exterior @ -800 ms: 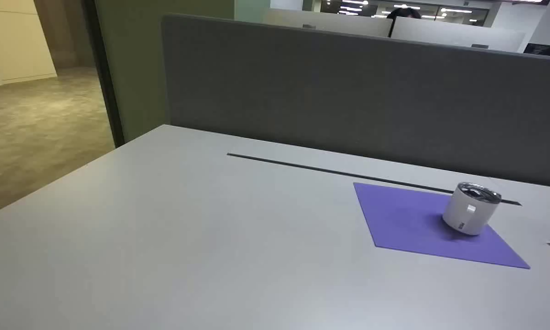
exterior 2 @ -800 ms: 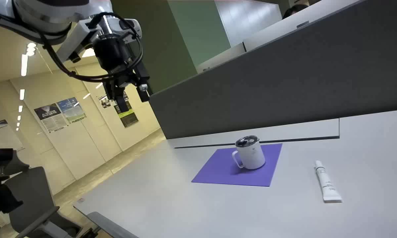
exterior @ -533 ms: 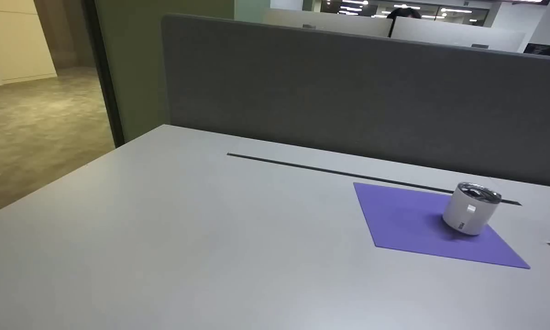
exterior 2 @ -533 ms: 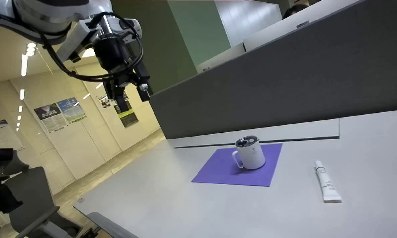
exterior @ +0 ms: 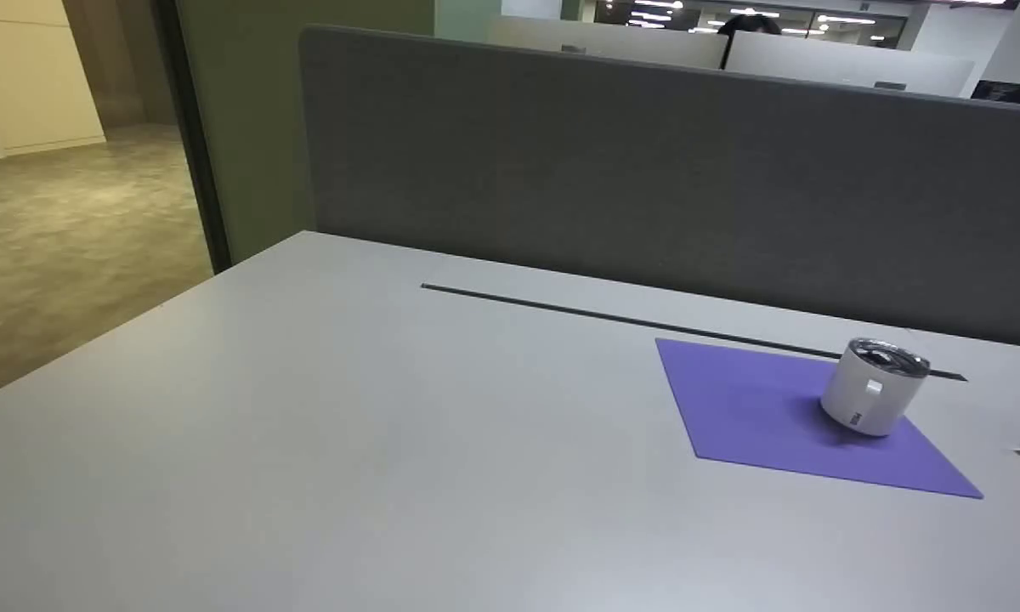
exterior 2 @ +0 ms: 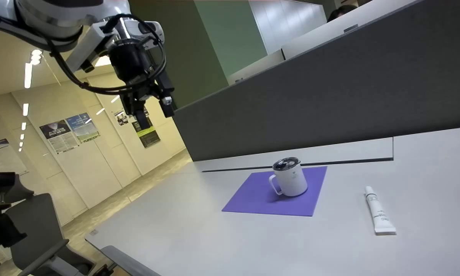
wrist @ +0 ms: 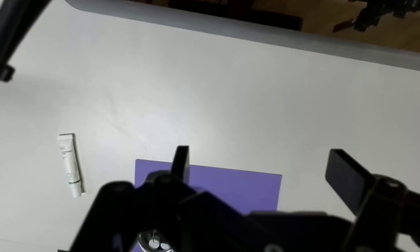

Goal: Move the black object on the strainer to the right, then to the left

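Observation:
The strainer [exterior: 869, 399] looks like a white handled mug with a clear, dark-rimmed lid. It stands upright on the purple mat [exterior: 752, 399] in both exterior views [exterior 2: 293, 181]. A small dark piece [exterior: 882, 358] shows in its lid and may be the black object; its shape is too small to tell. In the wrist view only part of the lid [wrist: 154, 242] shows, the rest hidden behind the gripper. My gripper [exterior 2: 155, 114] is open and empty, high above the table and well apart from the strainer. The wrist view shows its spread fingers [wrist: 259, 154].
A white tube [exterior 2: 379, 212] lies on the white table and shows in the wrist view too [wrist: 70, 164]. A tall dark grey partition [exterior 2: 329, 92] runs along the table's back. A dark slot [exterior: 629, 320] lies before it. A chair [exterior 2: 38, 230] stands beyond the table edge.
My gripper has not moved. The strainer, mat and tube have not moved.

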`<state>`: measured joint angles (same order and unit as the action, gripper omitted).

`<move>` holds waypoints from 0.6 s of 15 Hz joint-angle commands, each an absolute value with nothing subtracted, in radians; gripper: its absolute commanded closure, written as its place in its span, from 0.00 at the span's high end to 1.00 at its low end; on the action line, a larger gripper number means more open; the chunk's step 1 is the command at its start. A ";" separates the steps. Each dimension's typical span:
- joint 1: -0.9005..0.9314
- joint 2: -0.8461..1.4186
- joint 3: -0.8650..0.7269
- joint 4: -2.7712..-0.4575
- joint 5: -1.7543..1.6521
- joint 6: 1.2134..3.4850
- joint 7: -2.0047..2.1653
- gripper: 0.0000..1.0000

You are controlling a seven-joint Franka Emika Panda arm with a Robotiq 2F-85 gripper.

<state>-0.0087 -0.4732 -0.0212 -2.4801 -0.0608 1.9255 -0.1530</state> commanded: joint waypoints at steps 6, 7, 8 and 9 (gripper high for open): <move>-0.094 -0.191 -0.123 -2.289 -0.103 2.286 -0.176 0.60; -0.103 -0.135 -0.136 -2.244 -0.097 2.308 -0.184 0.51; -0.111 -0.089 -0.145 -2.204 -0.094 2.320 -0.189 0.45; -0.119 -0.035 -0.153 -2.155 -0.091 2.324 -0.193 0.37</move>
